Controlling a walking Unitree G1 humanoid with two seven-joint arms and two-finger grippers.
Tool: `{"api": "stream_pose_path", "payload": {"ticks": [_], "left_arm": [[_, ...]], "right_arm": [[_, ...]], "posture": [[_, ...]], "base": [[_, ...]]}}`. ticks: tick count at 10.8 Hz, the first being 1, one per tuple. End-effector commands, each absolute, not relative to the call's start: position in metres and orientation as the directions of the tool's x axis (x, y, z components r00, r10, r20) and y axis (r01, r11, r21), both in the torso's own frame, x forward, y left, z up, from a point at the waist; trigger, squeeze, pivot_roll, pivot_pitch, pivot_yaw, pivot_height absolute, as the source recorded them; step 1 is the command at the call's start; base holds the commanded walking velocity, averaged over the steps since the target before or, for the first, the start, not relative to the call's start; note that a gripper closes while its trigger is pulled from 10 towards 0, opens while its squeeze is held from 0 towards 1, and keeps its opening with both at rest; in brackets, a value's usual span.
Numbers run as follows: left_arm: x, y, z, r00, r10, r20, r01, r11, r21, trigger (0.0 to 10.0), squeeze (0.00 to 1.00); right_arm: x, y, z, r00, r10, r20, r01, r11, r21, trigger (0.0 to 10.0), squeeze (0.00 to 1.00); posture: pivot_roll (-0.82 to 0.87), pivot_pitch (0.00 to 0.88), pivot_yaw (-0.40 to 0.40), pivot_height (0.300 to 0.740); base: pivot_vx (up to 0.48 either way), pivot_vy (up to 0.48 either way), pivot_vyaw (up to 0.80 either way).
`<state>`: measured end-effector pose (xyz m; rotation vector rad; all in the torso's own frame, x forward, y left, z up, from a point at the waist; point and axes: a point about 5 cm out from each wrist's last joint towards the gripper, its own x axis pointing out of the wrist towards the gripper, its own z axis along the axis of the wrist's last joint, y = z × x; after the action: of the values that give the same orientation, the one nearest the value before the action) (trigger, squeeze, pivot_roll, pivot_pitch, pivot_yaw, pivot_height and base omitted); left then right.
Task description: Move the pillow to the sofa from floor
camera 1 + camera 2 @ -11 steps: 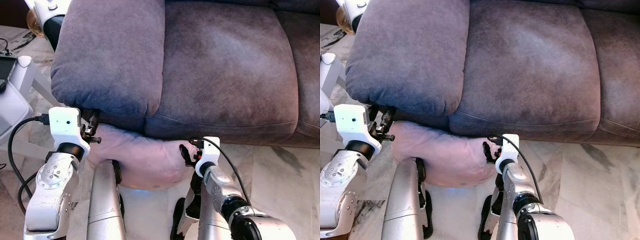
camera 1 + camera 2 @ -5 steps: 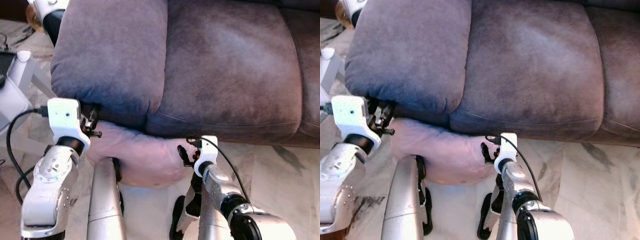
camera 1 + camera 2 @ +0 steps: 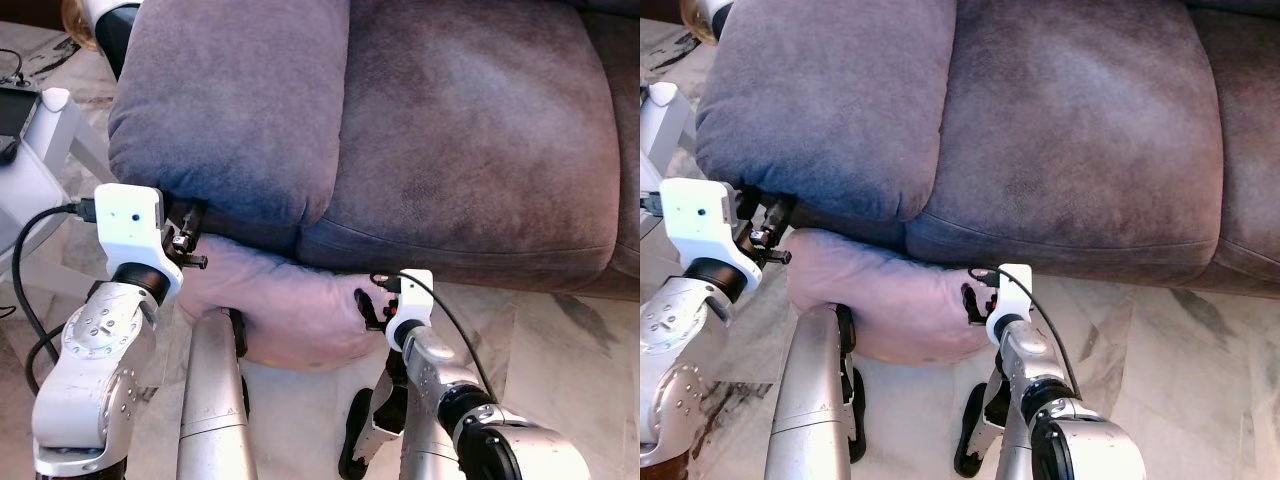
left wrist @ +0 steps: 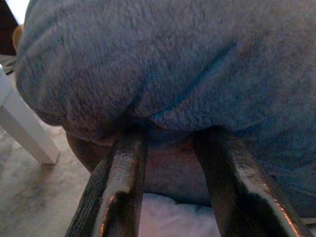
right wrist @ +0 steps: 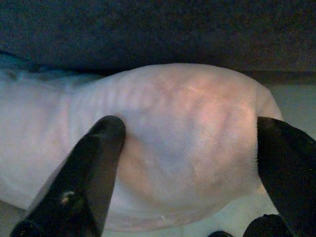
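Observation:
A pale pink pillow (image 3: 280,312) rests on the marble floor, pressed up under the front edge of the purple-grey sofa (image 3: 460,130). My left gripper (image 3: 191,234) is at the pillow's left end, tucked beneath the overhanging seat cushion (image 3: 230,110). In the left wrist view its fingers (image 4: 121,187) stand apart, with the pillow (image 4: 168,217) low between them. My right gripper (image 3: 367,308) presses against the pillow's right end. It is open wide, and the pillow (image 5: 187,123) bulges between its fingers (image 5: 94,163).
A white stand leg (image 3: 45,150) rises at the left, close to the sofa arm. Marble floor (image 3: 560,330) stretches to the right in front of the sofa. My silver leg (image 3: 215,400) shows below the pillow.
The camera has shifted, so the sofa sits a little further right in the picture. Both grippers stay at the pillow's ends, and the pillow stays about where it was against the seat front.

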<state>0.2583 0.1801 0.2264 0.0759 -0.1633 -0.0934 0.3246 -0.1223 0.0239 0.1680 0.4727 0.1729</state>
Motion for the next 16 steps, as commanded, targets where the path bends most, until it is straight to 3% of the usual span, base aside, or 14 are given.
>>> {"api": "stream_pose_path", "payload": {"ticks": [1,16], "left_arm": [[0.25,0.174,0.246,0.957,-0.136,0.256,0.115,0.989,0.098,10.0,0.0],[0.261,0.165,0.245,0.956,-0.161,0.247,0.146,0.986,0.077,10.0,0.0]], "right_arm": [[0.31,-0.122,0.006,0.838,0.205,-0.506,-0.119,0.973,0.196,0.0,0.0],[0.305,-0.124,0.002,0.835,0.212,-0.508,-0.125,0.972,0.201,0.0,0.0]], "posture": [[0.34,0.467,-0.109,0.53],[0.32,0.416,-0.111,0.53]], "base": [[0.0,0.0,0.0],[0.0,0.0,0.0]]}}
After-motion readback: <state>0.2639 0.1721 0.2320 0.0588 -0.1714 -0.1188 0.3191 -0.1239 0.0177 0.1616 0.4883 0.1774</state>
